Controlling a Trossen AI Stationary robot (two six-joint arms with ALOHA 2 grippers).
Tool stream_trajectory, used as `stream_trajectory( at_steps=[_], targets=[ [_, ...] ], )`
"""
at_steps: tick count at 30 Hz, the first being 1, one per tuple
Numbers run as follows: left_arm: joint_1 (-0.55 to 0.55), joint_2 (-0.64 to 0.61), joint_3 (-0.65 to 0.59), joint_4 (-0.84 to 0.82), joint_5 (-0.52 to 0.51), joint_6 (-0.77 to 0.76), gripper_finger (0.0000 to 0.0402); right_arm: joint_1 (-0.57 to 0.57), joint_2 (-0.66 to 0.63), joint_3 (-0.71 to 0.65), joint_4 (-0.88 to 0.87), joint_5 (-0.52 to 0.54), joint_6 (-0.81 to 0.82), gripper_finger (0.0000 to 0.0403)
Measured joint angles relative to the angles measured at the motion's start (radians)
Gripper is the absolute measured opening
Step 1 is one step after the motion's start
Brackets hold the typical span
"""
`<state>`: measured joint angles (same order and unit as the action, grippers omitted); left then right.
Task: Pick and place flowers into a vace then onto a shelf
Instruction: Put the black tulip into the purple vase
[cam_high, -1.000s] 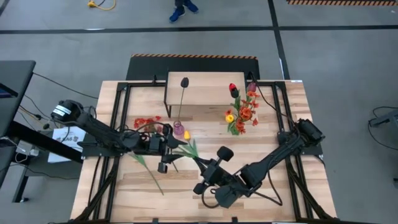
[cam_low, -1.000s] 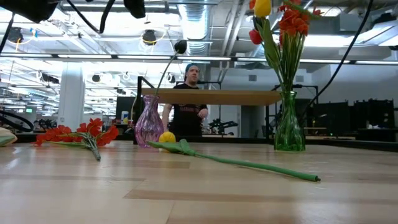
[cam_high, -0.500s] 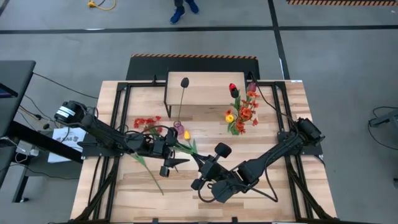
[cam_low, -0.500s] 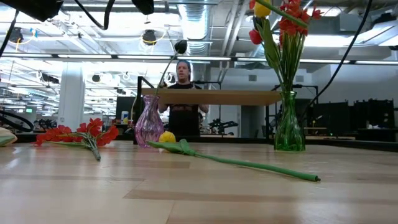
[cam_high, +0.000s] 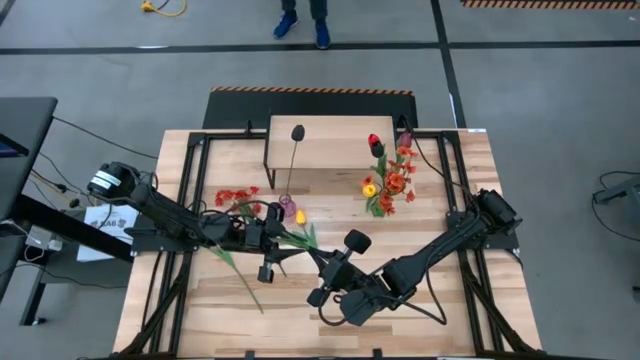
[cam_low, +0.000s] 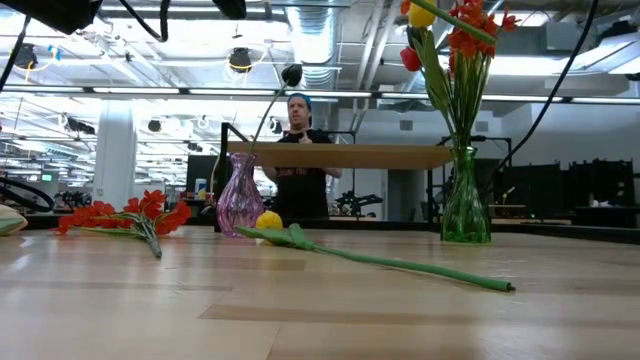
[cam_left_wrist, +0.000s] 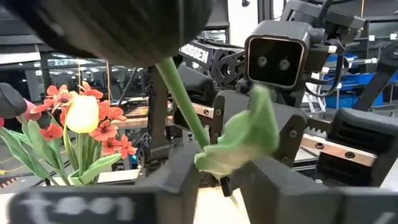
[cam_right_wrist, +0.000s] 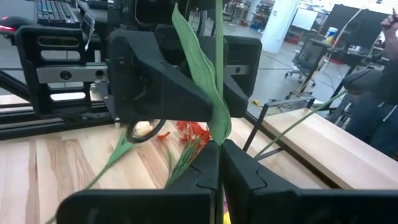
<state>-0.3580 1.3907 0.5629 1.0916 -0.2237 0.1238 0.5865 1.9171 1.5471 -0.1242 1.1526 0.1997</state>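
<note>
A dark-headed tulip (cam_left_wrist: 124, 31) on a green stem is up in the air between my two grippers. My right gripper (cam_right_wrist: 219, 149) is shut on that stem. My left gripper (cam_left_wrist: 224, 174) faces it in the middle of the table (cam_high: 272, 265). Its fingers stand on either side of the stem and leaf (cam_left_wrist: 239, 134) with a gap still showing. A pink vase (cam_low: 240, 195) holds one dark tulip (cam_low: 290, 73). A green vase (cam_low: 465, 200) holds red, yellow and orange flowers. Both vases stand on the table before the shelf (cam_high: 315, 145). A yellow tulip (cam_low: 268, 222) lies on the table. My right gripper pinches the tulip's green stem (cam_right_wrist: 219, 134) between its two shut fingers, just below a long leaf (cam_right_wrist: 199, 81). The fingers come about level from the table's right side and lie across the stem. The flower is lifted clear of the table, its stem rising past the fingers.
An orange-red blossom spray (cam_low: 125, 215) lies left of the pink vase. Another green stem (cam_high: 240, 285) lies on the table's near left. The yellow tulip's stem (cam_low: 400, 265) stretches toward the near right. A person (cam_low: 300, 150) stands behind the table.
My left gripper's fingers have drawn closer together around the held stem, while the hand has stayed in place. My right gripper has kept the flower where it was.
</note>
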Motion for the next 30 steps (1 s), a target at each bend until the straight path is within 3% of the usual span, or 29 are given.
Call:
stream_trajectory(
  at_steps=[5, 13, 22, 27, 30],
  targets=[
    [0.000, 0.000, 0.000, -0.006, 0.000, 0.007, 0.0011, 0.000, 0.000, 0.000, -0.002, 0.000, -0.001, 0.0006],
    [-0.001, -0.002, 0.000, -0.033, -0.014, 0.007, 0.0003, 0.000, 0.001, 0.000, -0.011, -0.003, 0.000, 0.0028],
    [0.000, -0.140, -0.003, -0.289, -0.109, -0.031, 0.0003, 0.030, 0.001, 0.000, -0.044, -0.027, 0.002, 0.0152],
    [-0.001, -0.320, -0.002, -0.546, -0.173, -0.084, 0.0002, 0.053, 0.001, 0.000, -0.062, -0.066, 0.030, 0.0226],
    [-0.001, -0.442, -0.002, -0.756, -0.180, -0.122, 0.0002, 0.063, 0.001, 0.000, -0.115, -0.082, 0.088, 0.0248]
  ],
)
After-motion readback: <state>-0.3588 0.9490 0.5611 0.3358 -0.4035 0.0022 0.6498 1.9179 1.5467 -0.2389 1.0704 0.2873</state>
